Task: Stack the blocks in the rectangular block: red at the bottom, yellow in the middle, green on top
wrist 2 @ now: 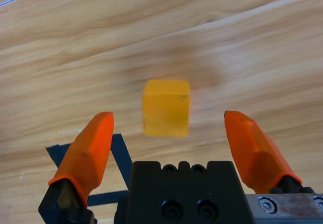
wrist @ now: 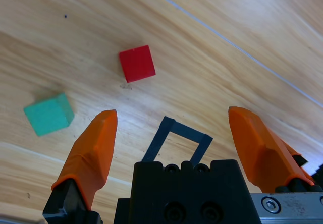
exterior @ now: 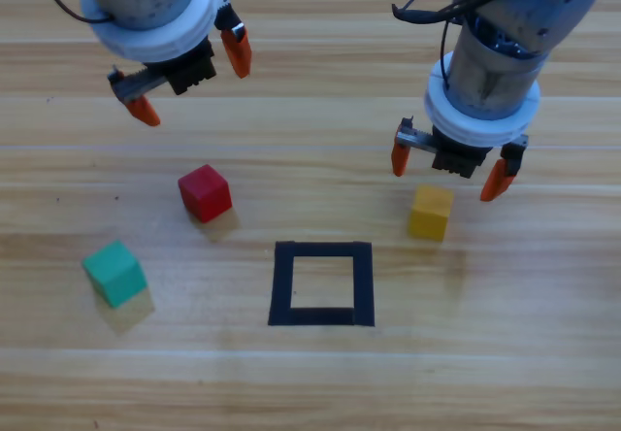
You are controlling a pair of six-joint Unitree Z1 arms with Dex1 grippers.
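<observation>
High view: both arms cut off by the top edge, only wrists and fingers show. Left gripper [exterior: 190, 80] hangs at upper left, fingers spread wide, holding nothing. Right gripper [exterior: 450, 166] hangs at right, fingers wide apart, empty, just above the yellow cube [exterior: 431, 212] in the picture. Red cube [exterior: 205, 193] sits left of centre on the worktop [exterior: 310, 382], turned a bit askew. Green cube [exterior: 115, 273] lies lower left, also askew, well apart from red. Tape outline [exterior: 321, 283] sits mid-bottom, bare wood inside, no cube touching it. Yellow is near its upper right corner, red off its upper left. Open wood all round each cube.

Left wrist view: fingers [wrist: 93, 151] wide open, nothing between them. Red cube [wrist: 137, 63] plain, bright, ahead and clear of the fingers. Green cube [wrist: 49, 114] off to the left. Tape outline [wrist: 174, 139] partly hidden behind the gripper's black body, only its far end shows.

Right wrist view: fingers [wrist 2: 91, 151] wide open, empty. Yellow cube [wrist 2: 166, 108] sits centred ahead between the two fingers, slightly blurred, not touched. Tape outline [wrist 2: 118, 153] lower left, mostly hidden behind the left finger and body.
</observation>
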